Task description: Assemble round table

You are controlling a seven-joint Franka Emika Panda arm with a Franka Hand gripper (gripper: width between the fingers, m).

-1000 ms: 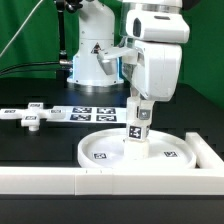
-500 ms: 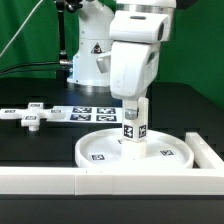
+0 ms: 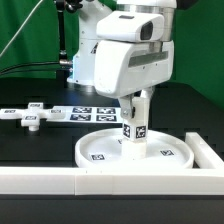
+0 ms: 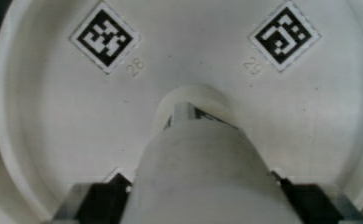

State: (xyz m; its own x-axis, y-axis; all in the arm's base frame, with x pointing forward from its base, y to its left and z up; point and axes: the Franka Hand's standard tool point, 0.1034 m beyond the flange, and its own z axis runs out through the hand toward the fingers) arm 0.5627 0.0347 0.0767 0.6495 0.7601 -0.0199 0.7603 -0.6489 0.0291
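Exterior view wide, wrist view close overhead, shared disc [image 3: 100, 152] [image 4: 187, 70]

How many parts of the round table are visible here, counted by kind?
round disc: 1
short leg: 1
cross-shaped foot piece: 1
Total: 3

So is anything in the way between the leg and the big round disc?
No, nothing visible. The hand holds the leg upright, its bottom end on the middle of the round disc. The cross-shaped foot lies off to the exterior view's left.
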